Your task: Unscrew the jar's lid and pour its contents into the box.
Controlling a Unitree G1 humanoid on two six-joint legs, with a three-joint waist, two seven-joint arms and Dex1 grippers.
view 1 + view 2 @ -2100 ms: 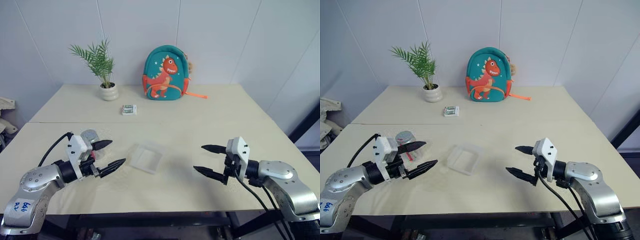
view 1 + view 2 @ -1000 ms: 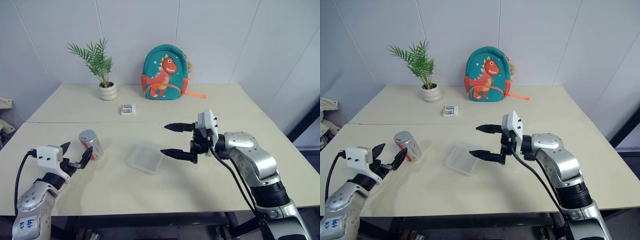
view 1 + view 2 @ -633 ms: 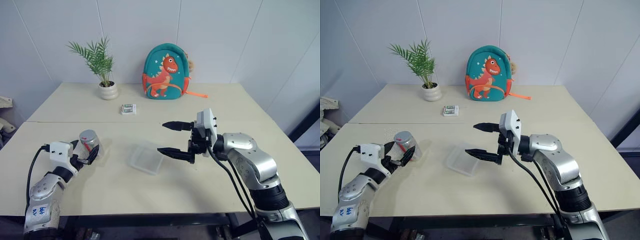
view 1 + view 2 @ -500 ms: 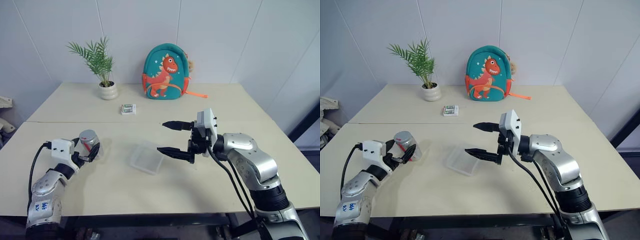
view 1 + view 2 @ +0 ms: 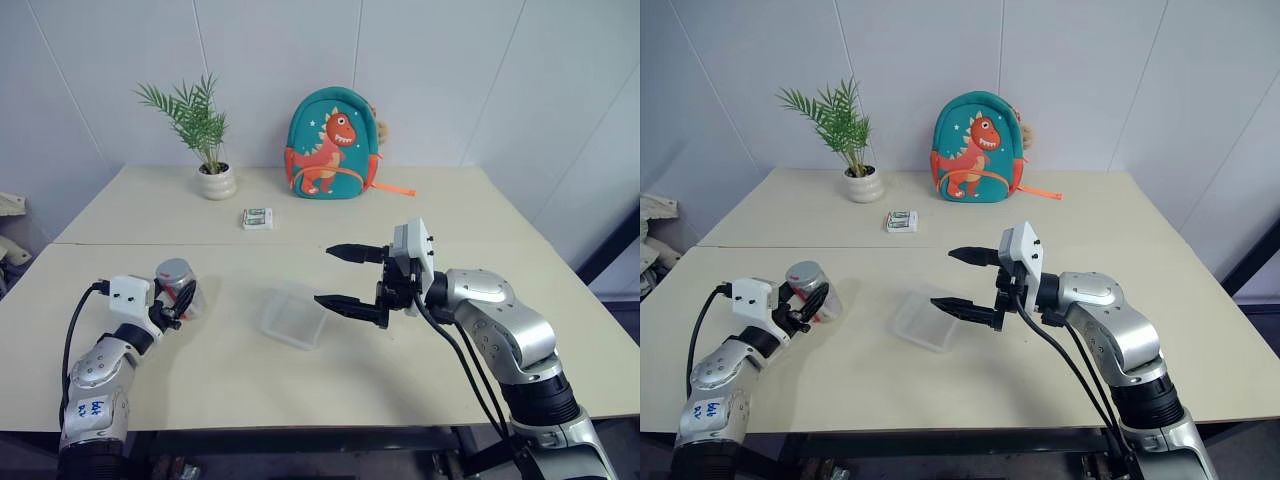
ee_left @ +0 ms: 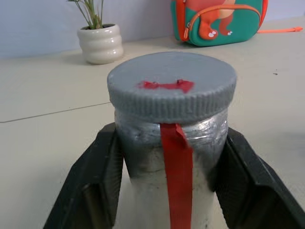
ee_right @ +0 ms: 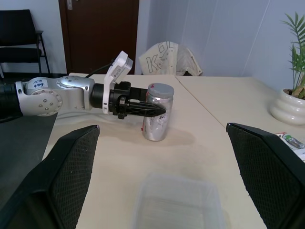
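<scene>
Beige surface [image 5: 400, 390] against white wall | left hand [image 5: 176, 303] pinches small clear plastic cylindrical jar [image 5: 178, 286] below its grey ribbed screw lid [image 6: 171, 85], likely steadying it for unscrewing | right hand [image 5: 338, 276] spread, hovering over shallow clear square plastic box [image 5: 292, 318] | jar stands just left of box, lid on, contents unreadable; box looks empty

**Even, bright light with soft shadows**

The scene is lit brightly and evenly from overhead. Only faint, soft-edged shadows are cast on the bench [image 5: 420, 230], the clearest beside the jar [image 5: 292, 317]. No strong glare is seen. The head views are sharp throughout. In the left wrist view the lid [image 6: 171, 85] is rendered crisply, while the plant pot [image 6: 100, 44] behind is slightly softened.
</scene>
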